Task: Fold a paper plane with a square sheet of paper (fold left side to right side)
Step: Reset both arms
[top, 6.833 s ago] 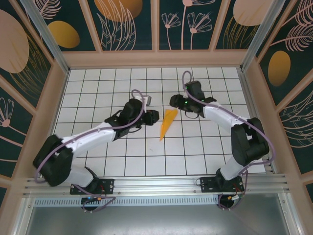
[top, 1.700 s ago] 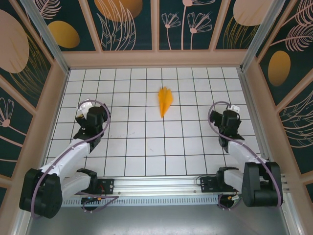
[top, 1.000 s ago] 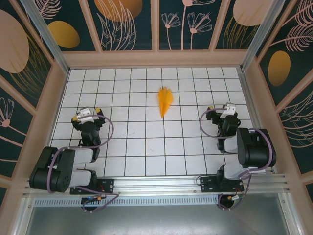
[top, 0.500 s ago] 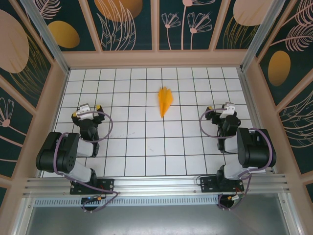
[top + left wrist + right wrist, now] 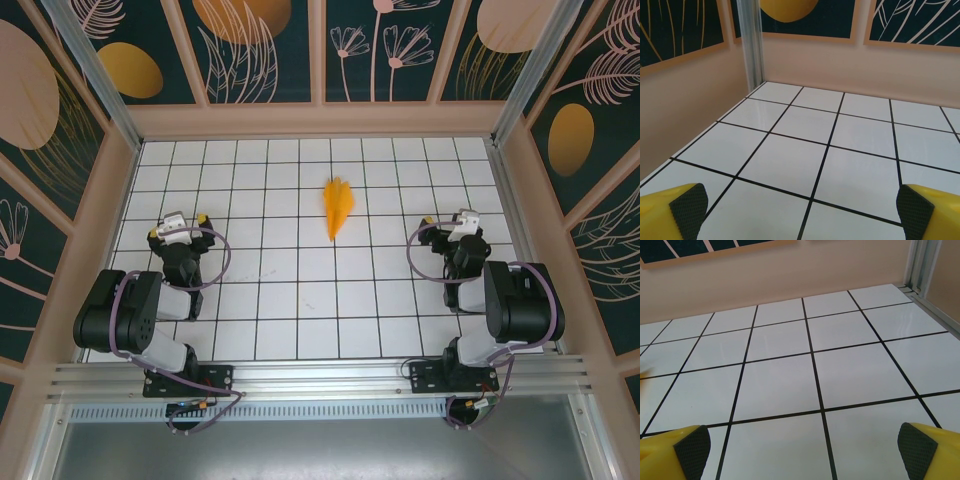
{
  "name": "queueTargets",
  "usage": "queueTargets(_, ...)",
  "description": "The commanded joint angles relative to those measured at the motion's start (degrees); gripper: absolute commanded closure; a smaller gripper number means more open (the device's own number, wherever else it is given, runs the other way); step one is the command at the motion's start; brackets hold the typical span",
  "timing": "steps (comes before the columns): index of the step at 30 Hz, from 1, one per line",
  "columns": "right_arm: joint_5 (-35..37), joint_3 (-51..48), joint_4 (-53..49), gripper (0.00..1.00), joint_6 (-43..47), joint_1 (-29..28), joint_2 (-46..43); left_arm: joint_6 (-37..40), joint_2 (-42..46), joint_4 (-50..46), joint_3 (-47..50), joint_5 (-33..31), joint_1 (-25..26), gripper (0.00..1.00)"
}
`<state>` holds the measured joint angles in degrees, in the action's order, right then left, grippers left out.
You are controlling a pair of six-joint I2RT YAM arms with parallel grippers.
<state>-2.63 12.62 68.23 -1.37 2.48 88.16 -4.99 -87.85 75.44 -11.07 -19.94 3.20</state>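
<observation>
Lying on table [image 5: 300, 300], orange paper plane [image 5: 338, 207]

- The table [image 5: 300, 290] is white, ruled into square tiles by thin black lines, and glossy enough to catch light in both wrist views.
- A plain beige skirting [image 5: 315, 118] runs along the table's far edge and up both sides.
- Above it, dark teal wall panels [image 5: 265, 50] framed in light wood carry pale line-drawn leaves and flowers, with dull orange ovals [image 5: 130, 68] among them.
- Aluminium posts [image 5: 90, 70] stand in the two far corners; one post [image 5: 751, 45] rises beside the tiles in the left wrist view.
- A ribbed aluminium rail [image 5: 320, 385] lies along the near edge, with a grey metal sheet [image 5: 320, 445] below it.
</observation>
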Motion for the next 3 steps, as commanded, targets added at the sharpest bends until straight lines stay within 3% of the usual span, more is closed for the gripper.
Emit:
queueTargets(1,0.3,1.0,2.6,0.01,0.7,-0.2,0.1,-1.0,0.4,1.8,-0.6,0.3,-0.4,0.01)
queueTargets(3,0.2,1.0,2.6,0.01,0.7,-0.2,0.2,-1.0,0.4,1.8,-0.6,0.3,-0.4,0.01)
